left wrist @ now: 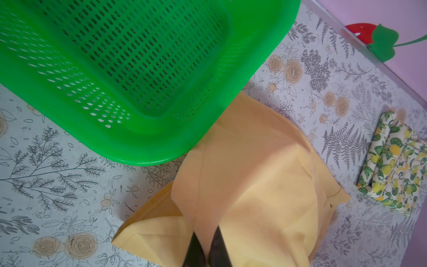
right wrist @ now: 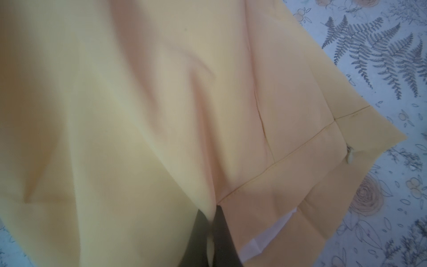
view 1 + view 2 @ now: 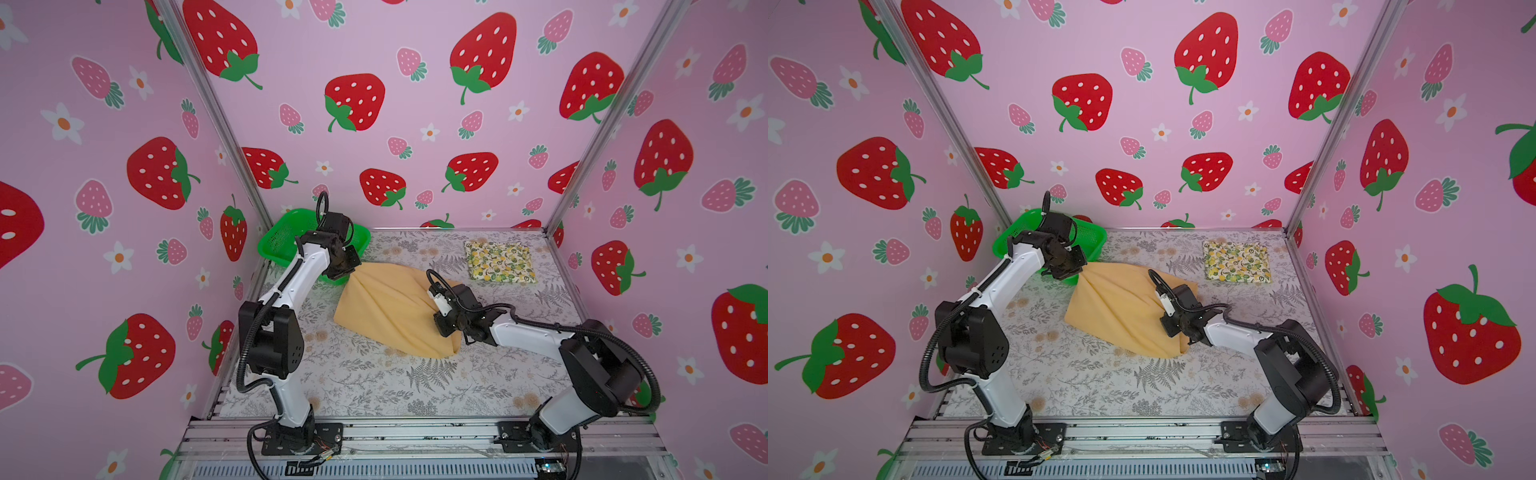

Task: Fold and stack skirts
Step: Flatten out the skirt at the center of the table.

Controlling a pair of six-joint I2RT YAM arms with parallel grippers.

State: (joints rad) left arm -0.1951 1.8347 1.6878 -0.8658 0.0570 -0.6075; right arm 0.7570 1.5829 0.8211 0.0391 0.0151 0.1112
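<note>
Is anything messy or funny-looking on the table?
Yes: the tan skirt is twisted and wrinkly, not flat, pinched up by the left gripper and right gripper. The lemon skirt lies neatly folded.

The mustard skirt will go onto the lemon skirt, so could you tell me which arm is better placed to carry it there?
Right, likely: the right gripper grips the mustard skirt's side nearer the lemon skirt; the left gripper holds the corner by the basket.

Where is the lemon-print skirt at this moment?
In both top views the lemon-print skirt lies folded near the far right corner of the table, apart from the mustard skirt at centre.
</note>
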